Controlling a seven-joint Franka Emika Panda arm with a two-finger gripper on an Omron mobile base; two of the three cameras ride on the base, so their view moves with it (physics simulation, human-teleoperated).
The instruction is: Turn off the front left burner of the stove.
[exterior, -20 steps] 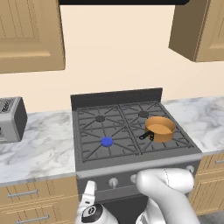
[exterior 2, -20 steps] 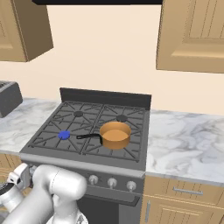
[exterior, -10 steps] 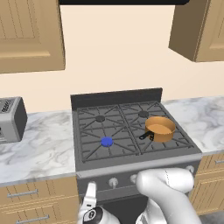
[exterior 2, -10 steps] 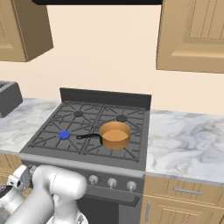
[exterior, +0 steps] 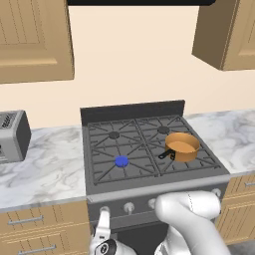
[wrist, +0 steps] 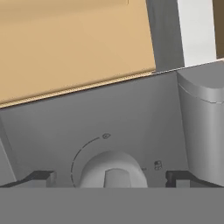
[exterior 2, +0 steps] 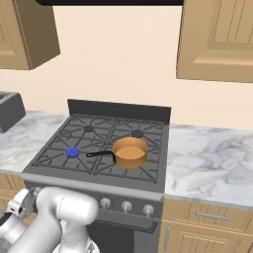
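Over the last second the gripper point(exterior: 103, 219) has crept down and back from the leftmost knob point(wrist: 111, 170), while the pan and burners stay put. Above and beyond the gripper, the front left burner point(exterior: 121, 161) shows a bright blue cap ringed by dark grate bars, at the near left of the cooktop. To its right, well off from the gripper, a copper saucepan point(exterior: 182, 146) sits on the front right grate. In the hand view, the two dark fingertips point(wrist: 40, 177) stand apart, one at each side of the round silver knob, not visibly touching it. The white arm folds low before the range, elbow bulging under the knob row, hand pointing at the control panel.
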